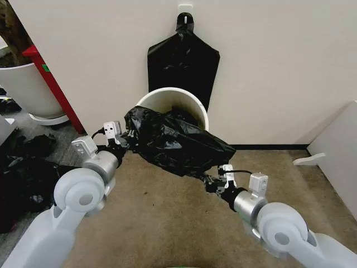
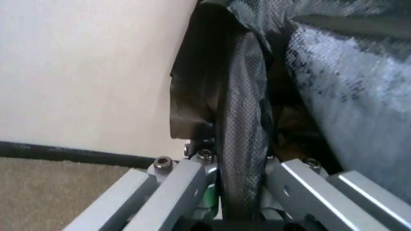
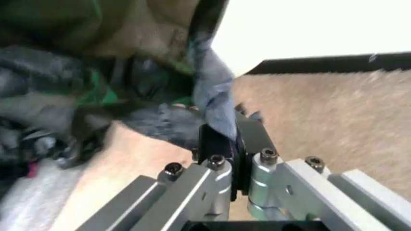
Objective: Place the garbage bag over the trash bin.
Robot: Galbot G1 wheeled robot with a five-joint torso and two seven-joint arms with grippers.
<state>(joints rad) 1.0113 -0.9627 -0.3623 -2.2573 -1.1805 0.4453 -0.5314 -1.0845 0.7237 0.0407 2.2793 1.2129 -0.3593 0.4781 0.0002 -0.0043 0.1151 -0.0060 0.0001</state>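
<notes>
A plain indoor room, likely an office or test space: short-pile brown carpet (image 1: 167, 223) meets a bare cream wall (image 1: 279, 67) along a black baseboard (image 1: 268, 147). A flat black bag (image 1: 183, 64) hangs on that wall from a small white hook (image 1: 185, 9), and a large white round tub (image 1: 25, 89) stands well left of it.

We reach both arms forward and low, elbows bent near us and forearms angled toward the middle. Our left gripper (image 1: 124, 139) sits farther out on the left, its wrist turned inward toward the right, jaws closed tight on a fold of the garbage bag (image 1: 173, 139). Our right gripper (image 1: 213, 183) is nearer and lower on the right, wrist pointing up and left, fingers (image 3: 222, 139) pinched together on the bag's near edge. The two grippers are well apart.
</notes>
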